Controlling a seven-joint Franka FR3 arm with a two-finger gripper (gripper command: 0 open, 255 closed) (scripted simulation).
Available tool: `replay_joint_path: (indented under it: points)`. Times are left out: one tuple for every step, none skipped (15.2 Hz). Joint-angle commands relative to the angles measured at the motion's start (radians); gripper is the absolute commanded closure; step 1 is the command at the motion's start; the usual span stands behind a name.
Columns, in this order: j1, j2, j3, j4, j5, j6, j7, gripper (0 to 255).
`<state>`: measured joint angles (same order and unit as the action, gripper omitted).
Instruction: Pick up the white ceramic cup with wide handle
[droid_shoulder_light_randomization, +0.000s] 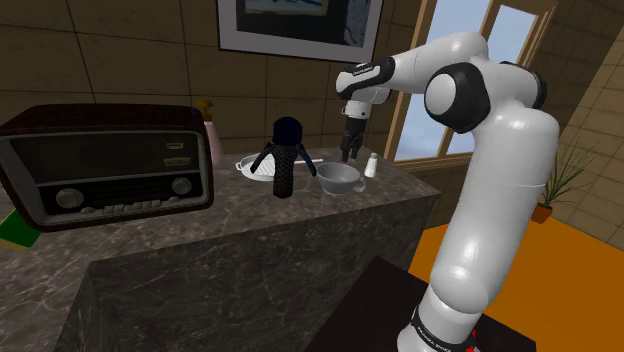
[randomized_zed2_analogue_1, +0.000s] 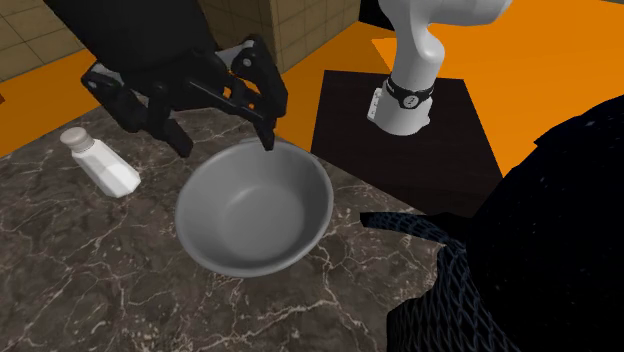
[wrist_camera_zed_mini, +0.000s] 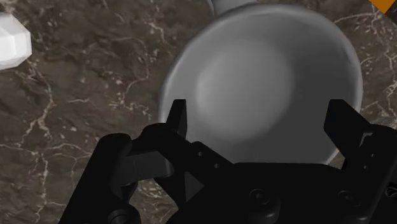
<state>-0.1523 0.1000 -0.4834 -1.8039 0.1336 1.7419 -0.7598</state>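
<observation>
Hovering over the wide, round, grey-white cup (wrist_camera_zed_mini: 267, 83) on the dark marble desk (wrist_camera_zed_mini: 83, 127), the black gripper (wrist_camera_zed_mini: 258, 108) has its fingers open and holds nothing. If they close off-centre, the cup could slip and bump the small white shaker (wrist_camera_zed_mini: 11, 41).

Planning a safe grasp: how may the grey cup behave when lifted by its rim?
The cup looks rigid, so it probably keeps its shape. Its smooth, sloped wall may slip from the open gripper. Wide and shallow, it seems unlikely to tip.

Cup (wrist_camera_zed_mini: 267, 83) smooth, matt grey; counter (wrist_camera_zed_mini: 76, 127) polished, dark veined marble; fingers (wrist_camera_zed_mini: 177, 121) matt black.
</observation>
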Motion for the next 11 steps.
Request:
replay_joint_path:
  points:
    - [-0.032,0.097,-0.015,0.106,0.044,-0.035,-0.058,0]
    - [-0.051,0.144,-0.019,0.155,0.065,-0.05,-0.082,0]
    - [-0.071,0.191,-0.021,0.206,0.086,-0.067,-0.105,0]
    - [-0.087,0.224,-0.021,0.243,0.099,-0.08,-0.119,0]
    - [-0.088,0.226,-0.018,0.232,0.1,-0.067,-0.121,0]
    - [-0.088,0.227,-0.017,0.221,0.101,-0.055,-0.122,0]
    - [-0.088,0.23,-0.016,0.21,0.102,-0.042,-0.124,0]
    - [-0.087,0.232,-0.016,0.2,0.104,-0.03,-0.126,0]
    - [-0.087,0.234,-0.015,0.19,0.106,-0.018,-0.128,0]
    - [-0.086,0.237,-0.014,0.18,0.107,-0.005,-0.13,0]
    - [-0.086,0.24,-0.013,0.17,0.109,0.007,-0.132,0]
